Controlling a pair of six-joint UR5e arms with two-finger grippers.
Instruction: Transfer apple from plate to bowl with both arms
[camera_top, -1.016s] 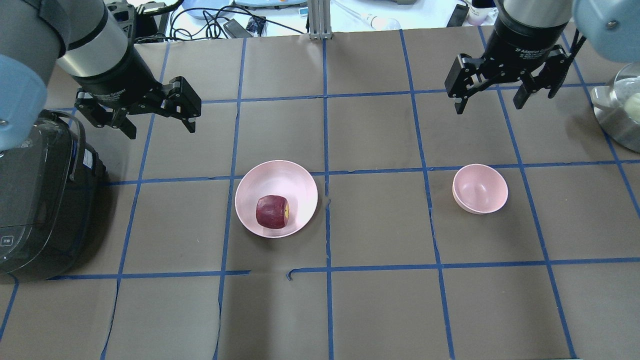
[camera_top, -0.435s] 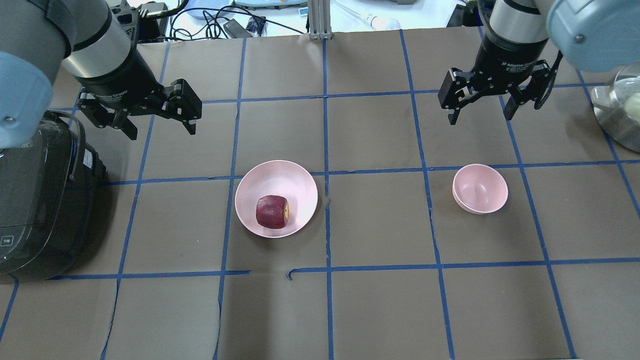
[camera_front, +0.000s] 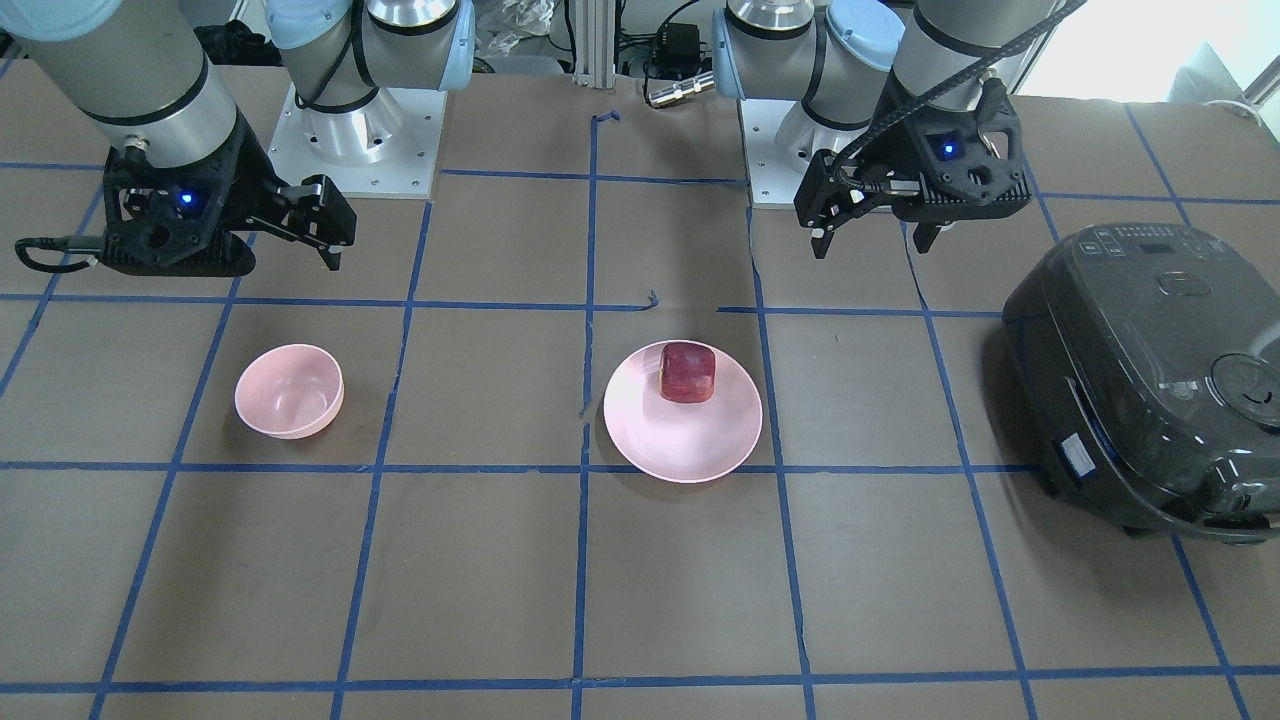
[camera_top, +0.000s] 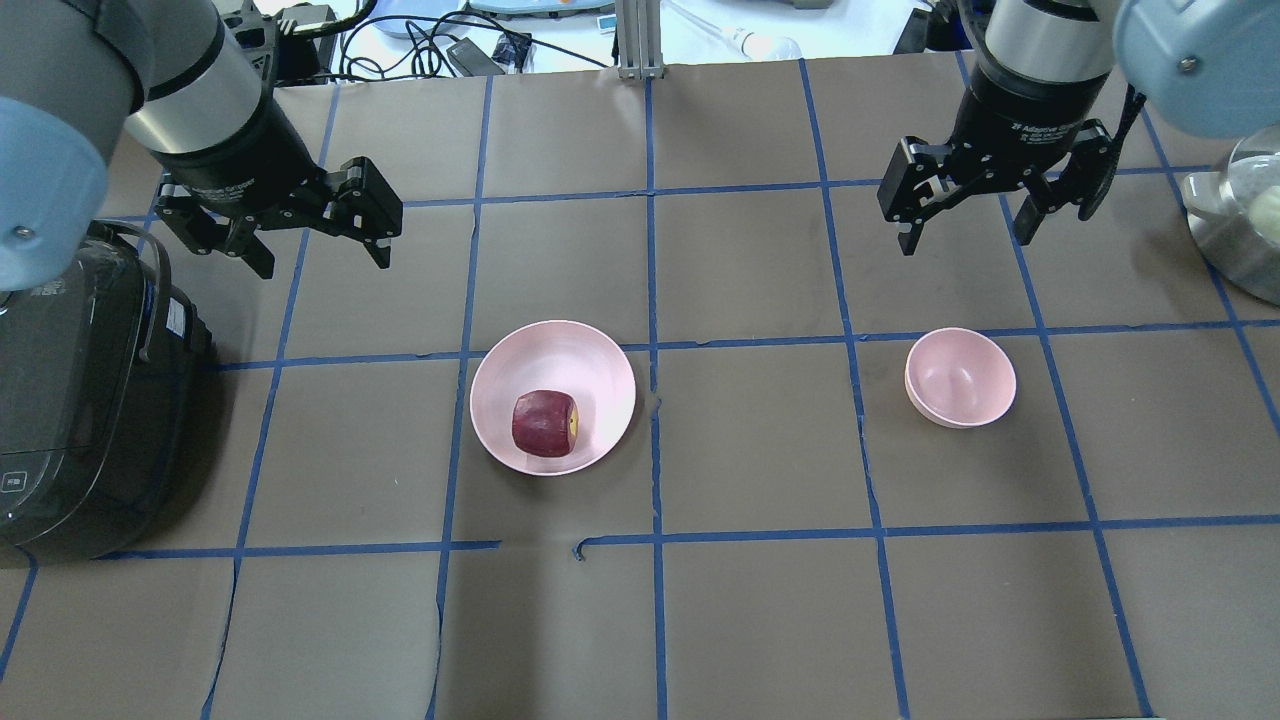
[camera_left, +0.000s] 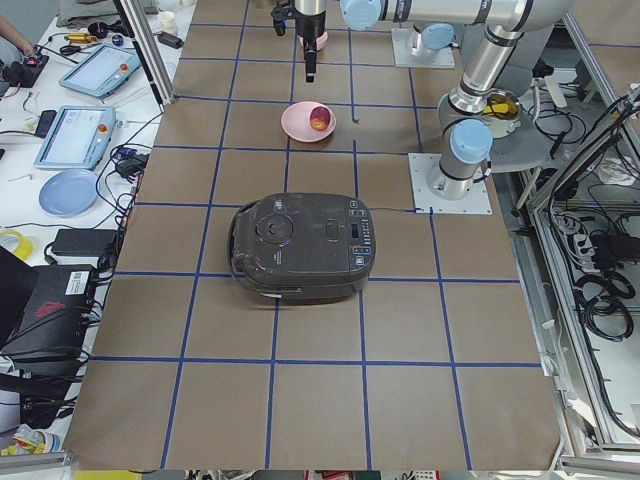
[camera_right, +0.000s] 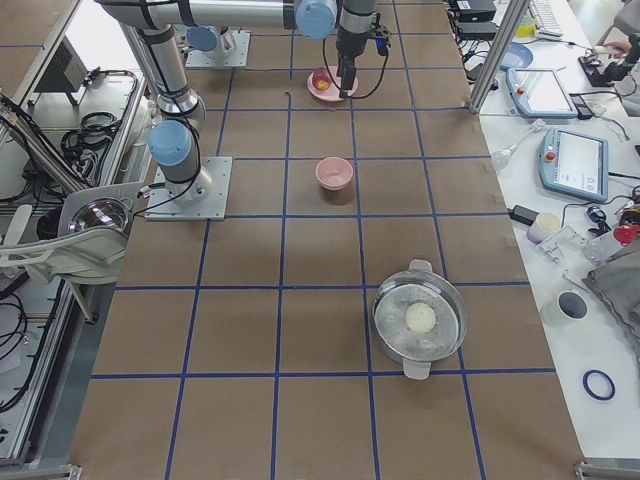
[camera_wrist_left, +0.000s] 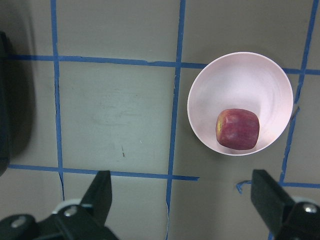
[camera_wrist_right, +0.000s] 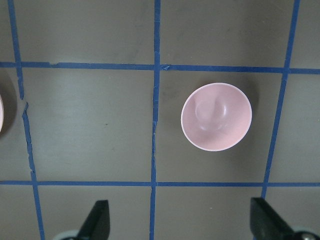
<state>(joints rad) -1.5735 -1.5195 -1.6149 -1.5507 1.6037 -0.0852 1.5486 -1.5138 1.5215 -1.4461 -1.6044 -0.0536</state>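
Overhead exterior shows the apple (camera_top: 545, 423) resting on the plate (camera_top: 590, 360), the empty bowl (camera_top: 960, 377) well apart on the bench (camera_top: 760, 600); left end effector (camera_top: 325, 265) and right end effector (camera_top: 965, 243) hover with fingers spread, each probably staged near its own dish for a handover.

Bright even light, soft shadows, sharp.

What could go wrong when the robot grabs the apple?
The apple sits near the edge of the plate, so the open left gripper might bump the plate and slide it. The bowl is small and stands well apart, so the apple could drop in a hand-over or miss it.
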